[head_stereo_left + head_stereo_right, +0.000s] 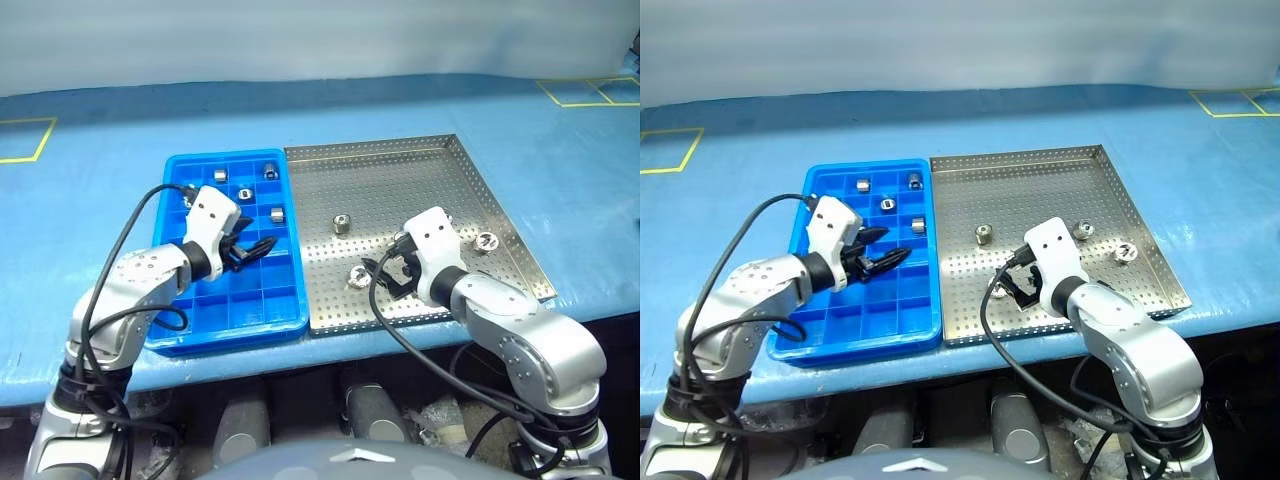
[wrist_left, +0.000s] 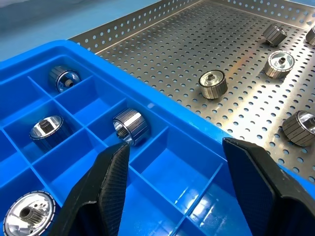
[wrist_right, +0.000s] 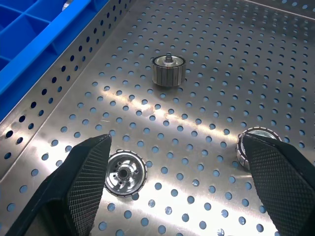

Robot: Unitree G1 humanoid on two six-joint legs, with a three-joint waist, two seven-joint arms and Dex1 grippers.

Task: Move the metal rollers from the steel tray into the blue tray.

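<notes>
The blue tray lies left of the steel tray, the two touching. Several metal rollers sit in the blue tray's far compartments. More rollers are scattered on the steel tray's perforated floor. My left gripper hovers open and empty over the blue tray's middle compartments, seen from close as the left gripper. My right gripper hangs open and empty over the near-left part of the steel tray. One roller lies flat by one of its fingers, and another roller is partly hidden behind the other finger.
Both trays rest on a blue tabletop sheet close to its front edge. Yellow tape marks lie at the far left and far right. Black cables loop from each wrist.
</notes>
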